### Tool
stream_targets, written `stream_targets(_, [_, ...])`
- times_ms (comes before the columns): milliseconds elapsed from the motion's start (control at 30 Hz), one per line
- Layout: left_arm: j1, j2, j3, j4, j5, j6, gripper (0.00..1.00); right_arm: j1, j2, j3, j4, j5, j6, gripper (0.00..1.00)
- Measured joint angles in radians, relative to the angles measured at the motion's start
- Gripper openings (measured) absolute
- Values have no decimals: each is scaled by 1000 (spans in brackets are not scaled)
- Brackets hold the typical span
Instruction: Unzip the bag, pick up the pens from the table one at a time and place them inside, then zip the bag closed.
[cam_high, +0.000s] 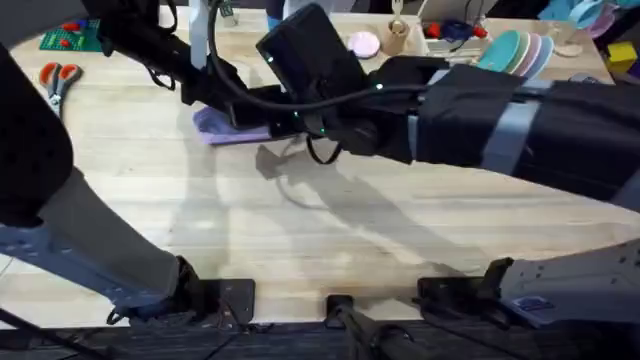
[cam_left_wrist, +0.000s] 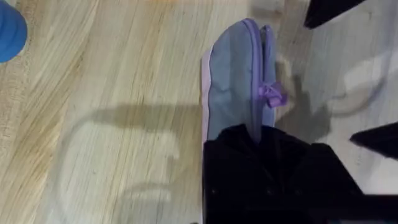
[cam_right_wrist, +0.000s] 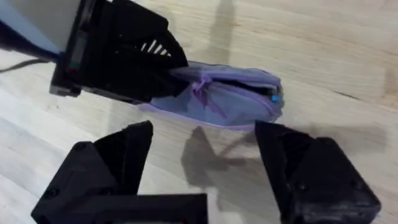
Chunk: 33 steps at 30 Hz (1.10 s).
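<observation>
The lavender bag (cam_high: 222, 125) lies on the table (cam_high: 300, 230) at the back centre-left. My left gripper (cam_right_wrist: 155, 74) is shut on one end of it, and its black fingers (cam_left_wrist: 267, 168) cover that end. The zipper pull (cam_left_wrist: 271, 94) sits partway along the bag (cam_left_wrist: 233, 81), and the seam beyond it looks slightly parted. My right gripper (cam_right_wrist: 208, 155) hangs open well above the table beside the bag (cam_right_wrist: 230, 93), one finger (cam_right_wrist: 118, 162) on each side and nothing between them. The pens are out of view.
Orange-handled scissors (cam_high: 58, 78) and a green item (cam_high: 70, 38) lie at the back left. Stacked plates (cam_high: 520, 50), a pink disc (cam_high: 363, 44) and a cup (cam_high: 398, 38) line the back edge. A blue object (cam_left_wrist: 9, 31) sits near the bag.
</observation>
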<state>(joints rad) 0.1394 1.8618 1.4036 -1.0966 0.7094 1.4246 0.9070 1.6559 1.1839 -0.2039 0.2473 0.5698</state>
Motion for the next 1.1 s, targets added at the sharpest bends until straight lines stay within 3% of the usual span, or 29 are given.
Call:
stream_targets(600, [-1, 0, 0, -3, -3, 0, 42, -1, 74, -1, 101, 0, 4, 901])
stream_targets(1100, [-1, 0, 0, -2, -3, 0, 42, -61, 107, -1, 121, -16, 67, 833])
